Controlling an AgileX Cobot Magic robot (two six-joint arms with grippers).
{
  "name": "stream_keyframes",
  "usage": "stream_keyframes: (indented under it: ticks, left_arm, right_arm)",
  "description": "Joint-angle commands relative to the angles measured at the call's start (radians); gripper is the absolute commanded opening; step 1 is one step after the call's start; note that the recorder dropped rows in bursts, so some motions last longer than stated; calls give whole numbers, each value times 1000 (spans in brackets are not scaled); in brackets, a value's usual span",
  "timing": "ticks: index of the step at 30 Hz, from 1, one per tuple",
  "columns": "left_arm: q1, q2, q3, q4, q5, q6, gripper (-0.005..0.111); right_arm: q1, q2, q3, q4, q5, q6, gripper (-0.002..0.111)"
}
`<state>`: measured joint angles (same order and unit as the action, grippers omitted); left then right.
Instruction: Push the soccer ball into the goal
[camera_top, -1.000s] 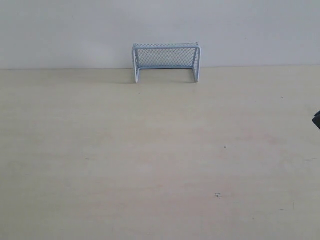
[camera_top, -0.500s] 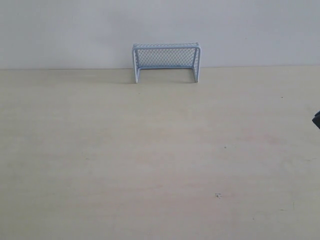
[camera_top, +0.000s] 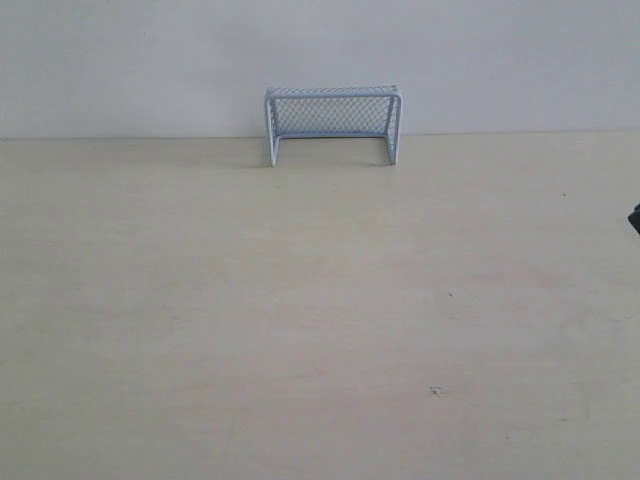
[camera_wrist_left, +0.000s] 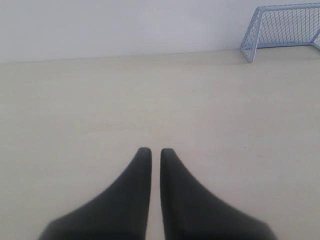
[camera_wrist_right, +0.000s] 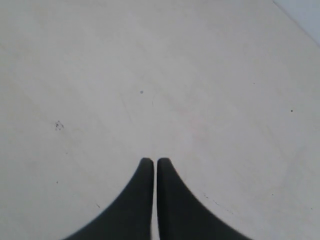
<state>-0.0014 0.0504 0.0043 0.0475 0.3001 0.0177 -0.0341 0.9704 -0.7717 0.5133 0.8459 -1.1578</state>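
The goal (camera_top: 333, 124), white-framed with pale mesh, stands at the far edge of the table against the wall; it also shows as the goal (camera_wrist_left: 282, 30) in the left wrist view. The soccer ball is not in any view. My left gripper (camera_wrist_left: 156, 151) is shut with nothing between its black fingers, hovering over bare tabletop well short of the goal. My right gripper (camera_wrist_right: 151, 161) is shut and empty too, over bare tabletop. In the exterior view only a dark sliver of the right gripper (camera_top: 634, 218) shows at the right edge.
A pale wooden tabletop (camera_top: 300, 320) fills the view, with a few small dark specks (camera_top: 435, 390). A white wall (camera_top: 150, 60) rises behind the table's far edge.
The dark sliver of the right gripper at the exterior view's right edge has shifted up and further out of frame. Nothing else has moved.
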Motion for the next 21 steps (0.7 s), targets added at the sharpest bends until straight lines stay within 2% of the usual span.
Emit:
stream_keyframes:
  ticks: [1, 10, 16, 21]
  left_arm:
    - [-8, -4, -4, -7, -12, -9, 6]
    - [-8, -4, -4, -7, -12, -9, 6]
    - [-8, -4, -4, -7, -12, -9, 6]
    - [-8, -4, -4, -7, -12, -9, 6]
  right_arm:
    - [-6, -44, 3, 28, -4, 15, 0]
    - [-6, -110, 10, 52, -23, 191, 0]
    - [-4, -177, 140, 175, -234, 193, 0]
    - [-4, -247, 218, 202, -260, 199, 0]
